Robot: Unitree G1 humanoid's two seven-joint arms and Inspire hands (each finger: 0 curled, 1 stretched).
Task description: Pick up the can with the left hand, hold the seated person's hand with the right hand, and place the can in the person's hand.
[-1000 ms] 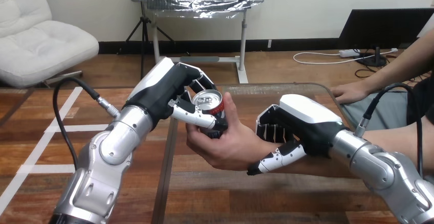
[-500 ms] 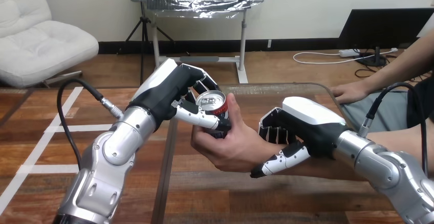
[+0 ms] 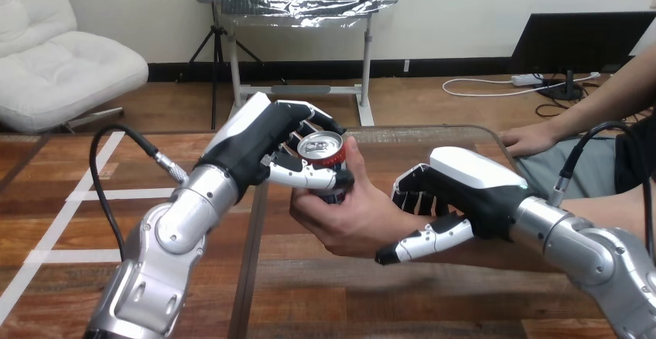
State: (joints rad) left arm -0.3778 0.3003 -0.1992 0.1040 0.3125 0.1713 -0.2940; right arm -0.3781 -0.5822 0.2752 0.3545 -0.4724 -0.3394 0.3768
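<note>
Can [image 3: 320, 148] was gripped in left robot hand [image 3: 263, 142], fingers curled round it, up off counter [image 3: 325, 296], nested against person's hand [image 3: 348, 215]. Right robot hand [image 3: 464, 188] was part-open over person's forearm, not gripping it. Pickup + hold looked done; release into palm not yet.

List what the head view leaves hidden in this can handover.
1. Head view: the can's lower body, covered by the left hand's thumb and the person's hand.
2. Head view: part of the person's forearm, covered by the right hand.
3. Head view: the person's arm at the upper right, cut off by the right edge.
</note>
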